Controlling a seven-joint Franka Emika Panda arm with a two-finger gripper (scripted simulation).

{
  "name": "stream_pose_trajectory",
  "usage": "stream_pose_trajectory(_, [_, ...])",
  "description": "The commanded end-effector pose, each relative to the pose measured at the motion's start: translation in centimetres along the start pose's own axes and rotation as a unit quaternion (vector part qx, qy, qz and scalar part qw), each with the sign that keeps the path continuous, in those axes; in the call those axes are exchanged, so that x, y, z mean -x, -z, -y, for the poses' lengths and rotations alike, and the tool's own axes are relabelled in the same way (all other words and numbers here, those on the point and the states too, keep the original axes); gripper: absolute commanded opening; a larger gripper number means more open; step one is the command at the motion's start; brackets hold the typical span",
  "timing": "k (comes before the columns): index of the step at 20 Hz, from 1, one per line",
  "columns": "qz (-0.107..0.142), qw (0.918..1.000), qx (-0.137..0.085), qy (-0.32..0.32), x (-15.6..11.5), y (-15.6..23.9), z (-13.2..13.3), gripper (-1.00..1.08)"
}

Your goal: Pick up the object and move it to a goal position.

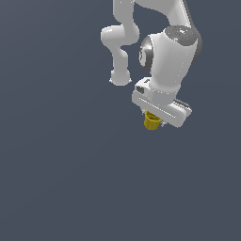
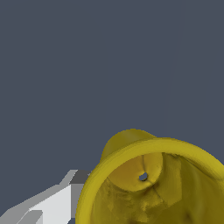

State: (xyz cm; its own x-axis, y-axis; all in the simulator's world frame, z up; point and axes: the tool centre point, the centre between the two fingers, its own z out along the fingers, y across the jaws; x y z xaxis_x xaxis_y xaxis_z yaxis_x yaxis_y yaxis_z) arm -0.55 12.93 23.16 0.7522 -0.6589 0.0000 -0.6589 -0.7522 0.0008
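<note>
Where the claw [image 1: 153, 118] clamps it, a small yellow cup [image 1: 151, 122], tapered, flared rim, hollow inside.

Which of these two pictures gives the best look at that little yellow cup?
The wrist view: the yellow cup fills the corner, showing its flared rim and hollow inside. The exterior view shows it only small, beneath the white gripper.

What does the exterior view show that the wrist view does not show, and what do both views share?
Only the exterior view shows the white arm and the whole gripper above the yellow cup. Only the wrist view shows the cup's hollow inside, with a small hole at its bottom, and its flared rim from close by. Both show the cup at the gripper against a plain dark background.
</note>
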Motion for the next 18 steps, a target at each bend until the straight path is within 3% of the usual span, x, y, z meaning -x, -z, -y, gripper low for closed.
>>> stream_pose_trajectory(1, [-0.001,1.0,0.0,0.0,1.2,2.9,0.5,-1.0])
stream_pose_trajectory(10, [-0.001,1.0,0.0,0.0,5.0,11.9,2.4,-1.0])
stream_pose_trajectory(18, [0.0,1.0,0.0,0.0,6.6,16.0,3.5,-1.0])
